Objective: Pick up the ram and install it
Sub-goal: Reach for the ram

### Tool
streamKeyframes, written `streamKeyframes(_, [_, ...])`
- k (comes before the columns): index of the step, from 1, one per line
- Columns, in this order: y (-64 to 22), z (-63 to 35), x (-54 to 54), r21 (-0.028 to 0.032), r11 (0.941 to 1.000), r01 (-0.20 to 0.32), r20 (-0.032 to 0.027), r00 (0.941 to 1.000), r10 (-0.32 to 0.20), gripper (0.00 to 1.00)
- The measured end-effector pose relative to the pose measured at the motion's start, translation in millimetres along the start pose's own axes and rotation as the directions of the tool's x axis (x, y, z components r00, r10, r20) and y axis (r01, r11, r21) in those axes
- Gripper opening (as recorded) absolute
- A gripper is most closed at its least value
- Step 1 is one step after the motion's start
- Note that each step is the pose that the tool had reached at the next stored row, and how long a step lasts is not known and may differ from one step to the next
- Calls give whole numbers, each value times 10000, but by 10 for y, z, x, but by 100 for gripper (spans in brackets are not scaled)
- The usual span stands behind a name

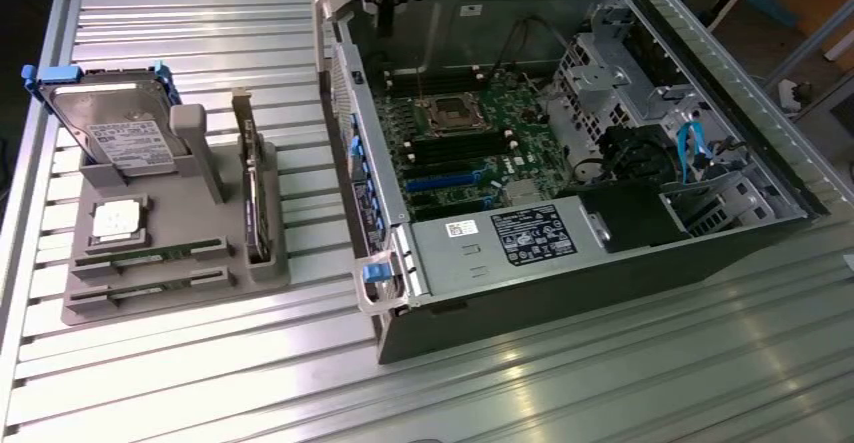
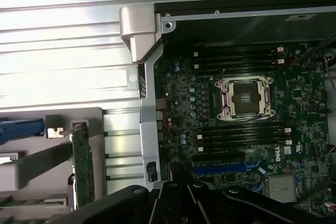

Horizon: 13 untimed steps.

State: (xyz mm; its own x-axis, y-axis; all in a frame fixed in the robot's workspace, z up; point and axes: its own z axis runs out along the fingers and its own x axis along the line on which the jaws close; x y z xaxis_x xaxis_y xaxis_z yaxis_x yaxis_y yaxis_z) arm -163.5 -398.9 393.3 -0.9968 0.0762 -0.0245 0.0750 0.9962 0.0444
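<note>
The ram lies on its long edge in a slot at the near end of a gray holder. It is a thin green stick, and a second stick of the same kind sits in the slot just beside it, closer to the tabletop's near edge. On the same holder a square silver chip rests flat behind the two sticks. An expansion card stands upright along the holder's side toward the computer case. A hard drive with blue clips leans at the holder's far end. The holder stands on the ribbed metal tabletop, close to its edge on the exterior view's left.

Just beside the holder, toward the exterior view's right, an open computer case lies on its side. Its green motherboard faces up, with the bare processor socket in it. In the wrist view, rows of dark memory slots run on both sides of that socket.

The claw hangs over the far corner of the case nearest the holder, toward the tabletop's far edge. Its fingers are pressed together, and it is well apart from the ram.
</note>
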Motion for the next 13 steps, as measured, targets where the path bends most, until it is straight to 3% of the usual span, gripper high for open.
streamKeyframes(13, [-14, -5, 186, 0, 10000, -1, 0, 10000, 1, 11])
